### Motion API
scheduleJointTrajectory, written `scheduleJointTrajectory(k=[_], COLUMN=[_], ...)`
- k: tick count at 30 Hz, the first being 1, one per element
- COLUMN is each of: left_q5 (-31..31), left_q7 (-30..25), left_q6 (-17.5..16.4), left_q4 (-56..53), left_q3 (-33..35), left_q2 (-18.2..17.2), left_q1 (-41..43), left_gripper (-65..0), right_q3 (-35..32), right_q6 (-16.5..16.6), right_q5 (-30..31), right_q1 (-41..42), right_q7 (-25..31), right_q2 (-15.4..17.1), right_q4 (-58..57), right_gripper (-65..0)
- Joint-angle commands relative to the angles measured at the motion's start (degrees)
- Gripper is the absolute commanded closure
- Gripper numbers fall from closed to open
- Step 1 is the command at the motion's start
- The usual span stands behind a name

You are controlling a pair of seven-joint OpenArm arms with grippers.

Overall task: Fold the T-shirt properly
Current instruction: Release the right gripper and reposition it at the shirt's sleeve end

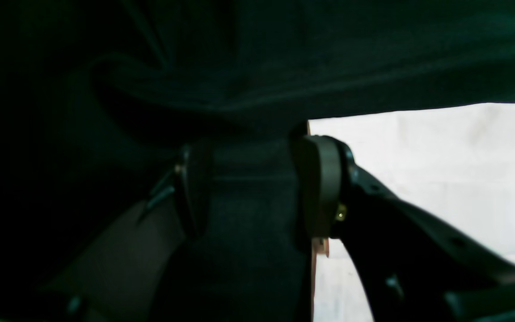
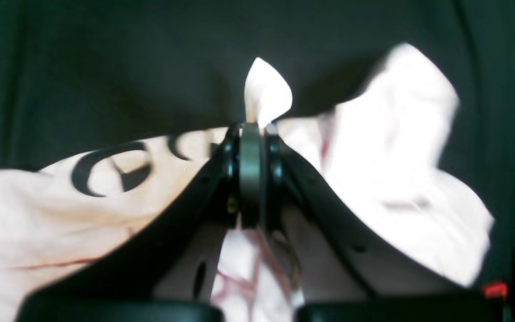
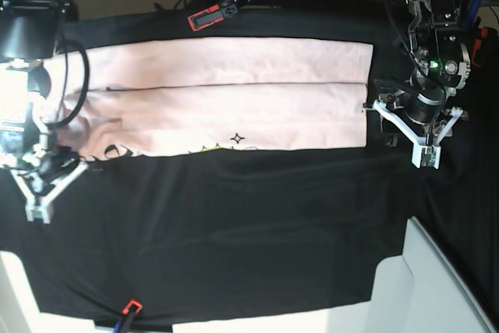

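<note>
Large pale pink cotton T-shirt (image 3: pixel 234 95) lies flat across far half of black table cloth (image 3: pixel 234 232), folded into long horizontal band, black lettering peeking along near edge. Right gripper (image 2: pixel 253 129), at left end in base view, clenched on bunched pink fabric; tuft pokes out above closed pads. Left gripper (image 1: pixel 248 188), at right end of T-shirt, released: fingers (image 1: pixel 318 188) stand apart over dark cloth, nothing between them, pink edge just beside. Black and red clamp (image 3: pixel 214 15) on far table edge.
</note>
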Motion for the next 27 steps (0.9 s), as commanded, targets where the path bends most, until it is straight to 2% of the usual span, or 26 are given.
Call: scheduleJointTrajectory(k=[1,13,21,27], left_q5=[-0.12,0.23,0.41,0.41], left_q7=[-1.06,-1.06,-1.06,-1.06], left_q6=[0.42,0.42,0.42,0.42], left_q4=[0.89,0.89,0.81,0.81], left_q3=[-0.18,-0.18,0.08,-0.10], left_q2=[-0.47,-0.64,-0.64,-0.73], left_q1=[-0.39,-0.39,-0.39,-0.31], left_gripper=[-31.1,-31.1,-31.1,-31.1], right_q3=[1.45,8.30,9.45,9.80], right_q6=[-0.22,-0.22,-0.22,-0.22], right_q5=[0.12,0.12,0.12,0.12], right_q1=[0.37,-9.48,-11.06,-13.17], right_q7=[0.06,-0.02,-0.02,-0.02], right_q2=[-0.05,-0.14,1.97,2.32], right_q4=[2.05,9.78,10.40,10.93], right_gripper=[0.0,0.0,0.0,0.0])
